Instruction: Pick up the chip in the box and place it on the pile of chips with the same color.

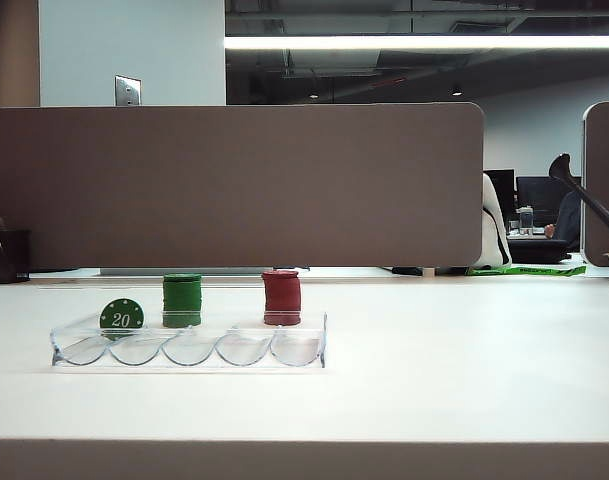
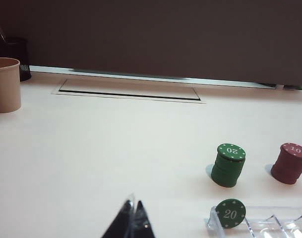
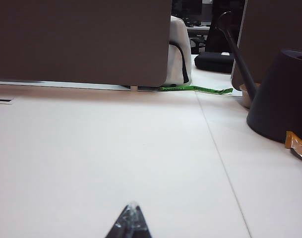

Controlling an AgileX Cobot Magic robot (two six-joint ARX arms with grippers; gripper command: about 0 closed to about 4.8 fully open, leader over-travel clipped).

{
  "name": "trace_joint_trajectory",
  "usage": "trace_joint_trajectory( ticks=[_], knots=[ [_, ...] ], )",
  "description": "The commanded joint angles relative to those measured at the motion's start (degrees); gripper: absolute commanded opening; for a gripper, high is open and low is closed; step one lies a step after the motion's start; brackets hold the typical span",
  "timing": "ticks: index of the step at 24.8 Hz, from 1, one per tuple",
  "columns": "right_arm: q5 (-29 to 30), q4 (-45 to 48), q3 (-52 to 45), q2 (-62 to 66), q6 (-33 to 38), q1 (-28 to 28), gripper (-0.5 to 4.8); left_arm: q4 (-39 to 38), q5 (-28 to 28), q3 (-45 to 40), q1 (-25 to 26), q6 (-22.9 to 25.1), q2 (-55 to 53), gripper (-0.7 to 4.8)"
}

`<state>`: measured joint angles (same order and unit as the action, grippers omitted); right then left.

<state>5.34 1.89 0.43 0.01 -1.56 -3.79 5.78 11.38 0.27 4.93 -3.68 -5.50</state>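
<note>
While both hands, left [image 2: 132, 218] and right [image 3: 130, 220], sit closed and empty, the chip [image 1: 121, 316] stands upright in the box [image 1: 189, 350]; a careless pinch could topple it.

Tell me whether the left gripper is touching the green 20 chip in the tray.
Apart. The left wrist view shows the shut left gripper with bare table between its tips and the chip, which stands in the end groove of the clear tray.

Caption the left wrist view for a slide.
Shut left end effector short of green chip in tray, beside green stack.
</note>
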Motion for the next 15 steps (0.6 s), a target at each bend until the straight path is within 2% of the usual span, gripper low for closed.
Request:
trace_joint_trajectory(
  ticks=[1,4,6,8,10,15],
  knots=[
    [-0.31,1.81,0.11,-0.04,-0.17,0.07,-0.01,1.01,0.24,0.37,0.00,0.22,-0.04,-0.05],
    [-0.33,1.27,2.40,-0.02,-0.20,0.07,-0.01,1.09,0.22,2.12,0.00,0.52,-0.07,-0.05],
    [-0.33,-0.92,5.57,0.11,-0.46,0.07,-0.01,0.50,0.22,5.20,0.00,3.37,-0.11,-0.05],
    [-0.33,-4.59,9.33,0.17,-2.75,0.07,-0.01,-2.47,0.24,8.59,0.00,5.90,-0.22,-0.05],
    [-0.28,-8.66,13.07,0.74,-3.15,0.07,-0.01,-6.69,0.66,11.87,-0.02,6.49,-1.60,-0.05],
    [3.56,-13.88,21.64,8.74,-3.17,0.15,-0.01,-9.18,7.76,19.67,-0.02,8.04,-13.49,-0.05]
  ],
)
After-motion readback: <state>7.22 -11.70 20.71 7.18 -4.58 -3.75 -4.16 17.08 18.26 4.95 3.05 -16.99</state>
